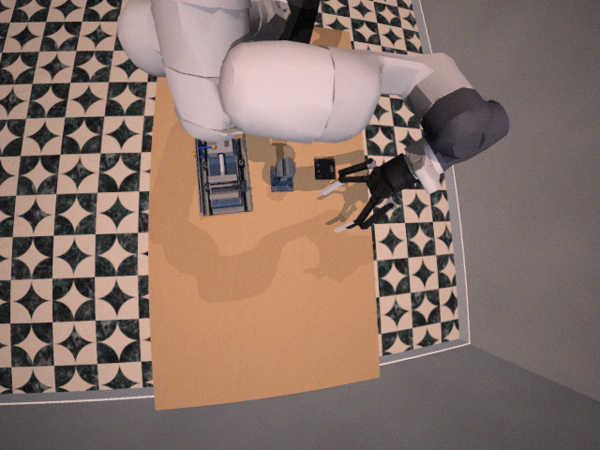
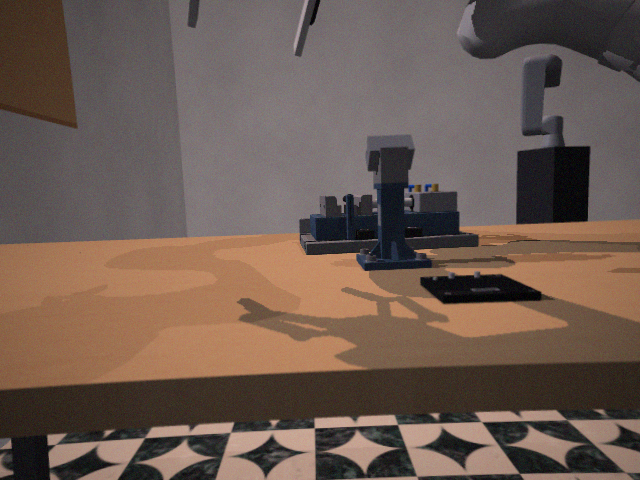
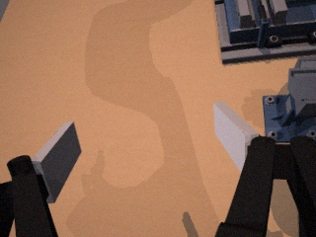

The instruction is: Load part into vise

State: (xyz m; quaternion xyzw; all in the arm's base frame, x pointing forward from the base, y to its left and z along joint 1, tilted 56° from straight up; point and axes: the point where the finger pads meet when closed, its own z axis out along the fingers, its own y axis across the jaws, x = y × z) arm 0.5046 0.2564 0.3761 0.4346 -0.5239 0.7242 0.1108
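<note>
The part (image 1: pixel 286 168) (image 2: pixel 390 155) (image 3: pixel 304 86), a grey block, rests on top of the blue V-block stand (image 1: pixel 281 184) (image 2: pixel 391 227) (image 3: pixel 283 115). I cannot tell which way its slot faces. The black infeed plate (image 1: pixel 323 168) (image 2: pixel 480 286) lies bare to the right of the stand. The vise (image 1: pixel 223 176) (image 2: pixel 382 224) (image 3: pixel 264 10) stands open beyond the stand, with nothing between its jaws. My gripper (image 1: pixel 334 208) (image 3: pixel 145 127) is open and empty. It hangs high over the table's right edge, in front of the plate, well apart from the part.
The arm's large white links (image 1: pixel 271 72) hang over the back of the table (image 1: pixel 262 314) (image 2: pixel 155 310). A black pedestal (image 2: pixel 553 183) stands behind the table at the far right. The table's right edge lies just below the gripper.
</note>
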